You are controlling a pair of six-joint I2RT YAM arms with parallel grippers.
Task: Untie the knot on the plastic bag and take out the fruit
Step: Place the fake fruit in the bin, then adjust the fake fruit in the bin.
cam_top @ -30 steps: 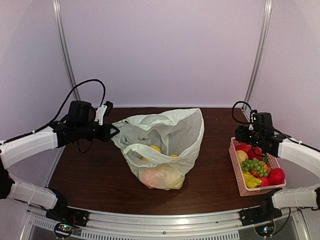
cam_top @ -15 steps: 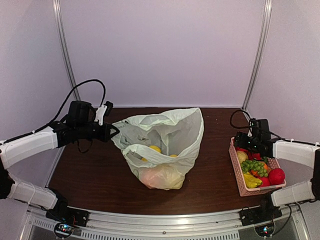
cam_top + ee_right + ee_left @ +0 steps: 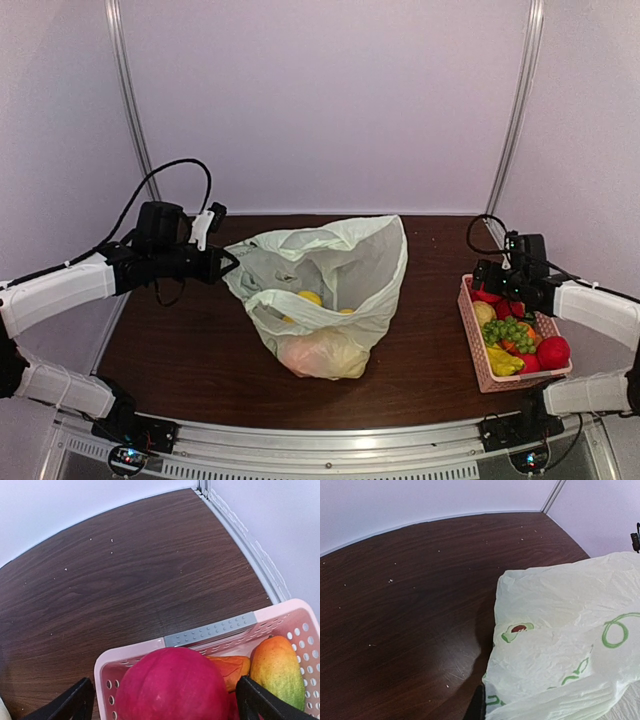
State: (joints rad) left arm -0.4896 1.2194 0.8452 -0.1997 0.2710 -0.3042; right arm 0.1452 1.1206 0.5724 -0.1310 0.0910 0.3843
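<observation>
The pale green plastic bag (image 3: 345, 265) stands mid-table with its mouth open, and no knot is in view. One handle loop (image 3: 290, 305) lies across the front. Yellow fruit (image 3: 311, 297) shows inside the mouth, and more fruit shows through the plastic at the bottom (image 3: 325, 352). My left gripper (image 3: 225, 263) is shut on the bag's left edge and holds it up. In the left wrist view one dark finger (image 3: 479, 707) meets the bag (image 3: 560, 645). My right gripper (image 3: 490, 280) is open over the far end of the pink basket. Its fingers (image 3: 70, 705) flank a red fruit (image 3: 172, 685) without touching it.
The pink slatted basket (image 3: 468, 322) at the right edge holds red fruits, a green grape bunch (image 3: 508, 332), yellow pieces and a mango-like fruit (image 3: 277, 670). Its rim (image 3: 130, 652) lies under my right wrist. Bare dark wood (image 3: 400, 620) lies to the left of the bag.
My right gripper has sunk a little towards the basket's far end and its jaws have spread wider. The left arm and the bag have not moved.
</observation>
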